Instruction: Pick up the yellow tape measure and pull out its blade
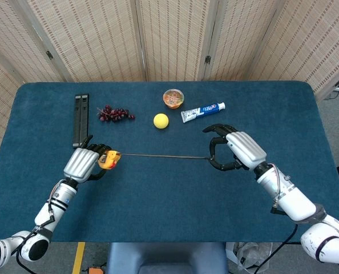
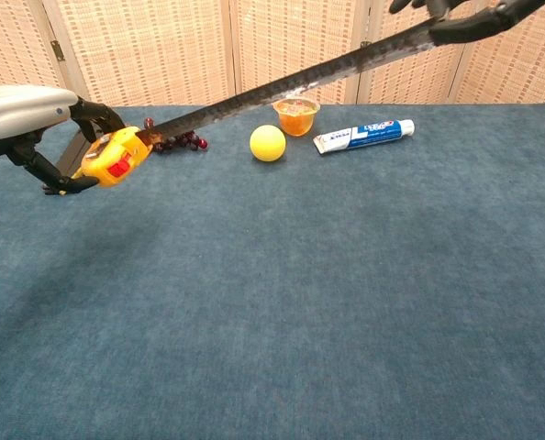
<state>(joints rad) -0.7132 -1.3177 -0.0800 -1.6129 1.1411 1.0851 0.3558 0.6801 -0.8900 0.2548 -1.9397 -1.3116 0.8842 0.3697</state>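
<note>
Blue cloth table [image 1: 169, 188]; folding screen behind. Both arms raised over the near half.

Right hand [image 1: 238, 151] pinches the blade [image 1: 164, 155] at its tip, other fingers curled loosely. Left hand [image 1: 85, 163] grips the yellow tape measure [image 1: 108, 159], case held clear of the cloth, well left of centre.

Blade runs straight between the hands, taut, no visible sag; chest view shows it slanting up to the right.

Pickup done, blade well drawn out. Judged nearly complete; only further extension or holding left.

Far edge: black bar pair [image 1: 80, 120], toothpaste tube [image 1: 202, 112], grapes [image 1: 115, 113], jelly cup [image 1: 173, 97], yellow ball [image 1: 161, 120].
</note>
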